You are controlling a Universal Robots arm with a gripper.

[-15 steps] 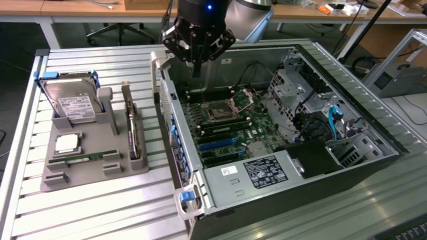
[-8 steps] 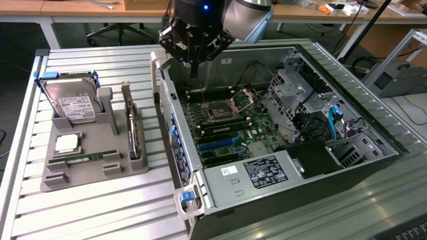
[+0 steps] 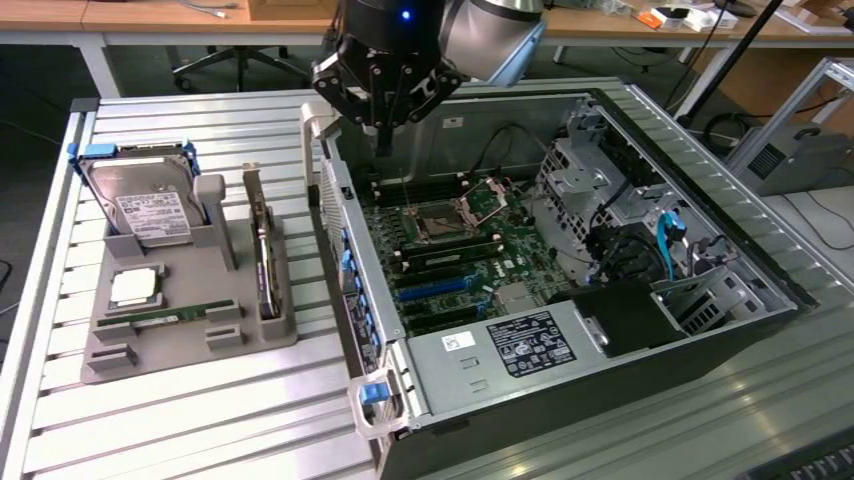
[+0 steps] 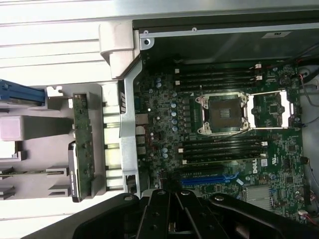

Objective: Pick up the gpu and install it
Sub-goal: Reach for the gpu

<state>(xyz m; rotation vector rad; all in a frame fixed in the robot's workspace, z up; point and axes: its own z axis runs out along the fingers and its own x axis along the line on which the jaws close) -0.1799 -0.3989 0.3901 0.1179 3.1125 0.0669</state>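
Slatted aluminium table point(image 3: 200, 420) carries the whole set-up, with desks and a chair base beyond its far edge.

Exterior view: a grey parts tray point(image 3: 180, 350) sits toward the table's edge on the exterior view's left. An open computer case point(image 3: 534, 120) lies on its side just beside the tray and takes up the rest of the table. The gpu point(image 3: 263, 255) stands on its long edge in a slot along the tray's edge nearest the case, untouched. A hard drive point(image 3: 150, 210) leans in the tray's far corner, a processor point(image 3: 135, 288) lies flat nearer the front, and a memory stick point(image 3: 167, 316) lies in front of that. The gripper point(image 3: 384, 140) hangs over the case's far corner on the tray side, above the motherboard point(image 3: 467, 260). Its fingers are drawn together and hold nothing, and it is well apart from the gpu.

Wrist view: the gripper point(image 4: 168, 201) points down at the motherboard point(image 4: 164, 124) near a blue expansion slot point(image 4: 204, 180), fingers closed on nothing. The open processor socket point(image 4: 224, 113) lies between banks of memory slots. The gpu point(image 4: 83, 139) shows beyond the case wall point(image 4: 127, 114), upright in the tray point(image 4: 30, 124) and clear of the gripper.
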